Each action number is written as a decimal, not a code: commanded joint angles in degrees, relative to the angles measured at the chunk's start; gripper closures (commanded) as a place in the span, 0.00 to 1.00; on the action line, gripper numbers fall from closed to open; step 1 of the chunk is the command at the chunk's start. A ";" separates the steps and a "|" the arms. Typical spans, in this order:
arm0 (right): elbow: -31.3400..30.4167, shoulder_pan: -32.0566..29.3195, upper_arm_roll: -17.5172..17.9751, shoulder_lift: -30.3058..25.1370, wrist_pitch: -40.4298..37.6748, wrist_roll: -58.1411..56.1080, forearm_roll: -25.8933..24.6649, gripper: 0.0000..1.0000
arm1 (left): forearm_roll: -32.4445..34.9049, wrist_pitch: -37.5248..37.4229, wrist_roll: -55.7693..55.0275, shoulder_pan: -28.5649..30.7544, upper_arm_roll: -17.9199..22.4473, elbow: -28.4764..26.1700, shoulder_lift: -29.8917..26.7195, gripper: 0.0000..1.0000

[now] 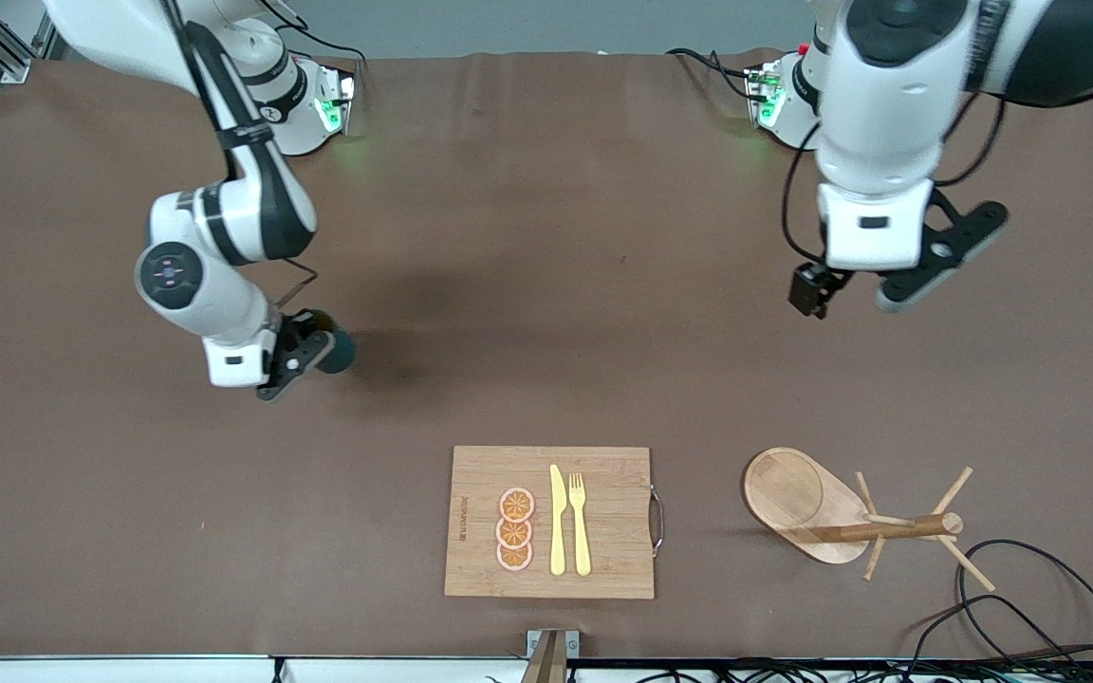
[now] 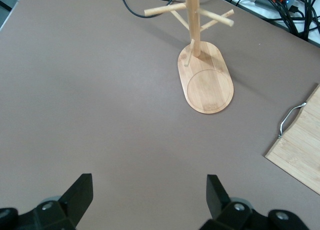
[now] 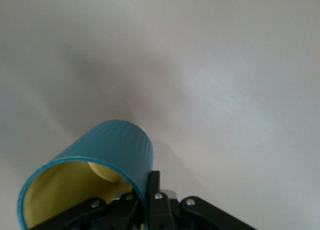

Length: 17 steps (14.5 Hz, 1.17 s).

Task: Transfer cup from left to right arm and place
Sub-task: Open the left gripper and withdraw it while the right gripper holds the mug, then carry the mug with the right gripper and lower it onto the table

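Since the right gripper (image 1: 305,349) already pinches the cup (image 1: 336,349) by its rim, one finger inside the yellow wall and one outside, the handover looks done and the step in hand is the setting down. The cup hangs tilted, its mouth turned back toward the wrist, low over bare table (image 1: 527,285) at the right arm's end. To do this well, I would level the cup first, lower it until its base sits flat, and only then let the fingers part, since a thin-wall pinch lets a cylinder swing. The cup is finely textured, matte teal outside and matte mustard inside; no handle shows.

Toward the middle lies a bamboo cutting board (image 1: 603,569) with orange slices (image 1: 515,529), a knife (image 1: 557,522) and a fork (image 1: 581,524). The wooden mug tree (image 1: 822,512) stands past the left gripper (image 1: 850,289), which is moving high up, fingers spread and empty.
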 commanded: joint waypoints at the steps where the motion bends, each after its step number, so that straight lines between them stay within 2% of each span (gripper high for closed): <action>1: -3.82 -6.94 1.19 -3.12 1.09 -11.86 -0.73 0.99 | -5.92 0.06 8.52 5.71 -0.53 3.30 -0.48 0.00; 4: -5.22 -12.91 1.19 -3.04 4.16 -24.78 -0.73 0.99 | -12.26 0.33 17.57 5.47 4.98 3.05 -2.94 0.00; 9: -9.01 -17.76 1.19 -2.34 12.16 -39.55 -0.73 0.99 | -19.38 -0.90 37.79 6.09 12.99 0.68 -6.81 0.00; 11: -9.01 -18.73 1.19 -1.37 13.57 -43.61 -0.73 0.99 | -19.48 -3.18 41.15 6.52 13.71 0.85 -7.42 0.00; 14: -9.10 -18.99 1.10 0.21 14.37 -43.80 -0.91 0.99 | -20.18 -4.07 47.47 8.02 13.71 1.11 -8.31 0.00; 17: -9.01 -18.99 1.01 1.71 14.72 -43.80 -2.75 0.98 | -19.66 -4.16 48.28 8.11 13.79 0.68 -9.01 0.00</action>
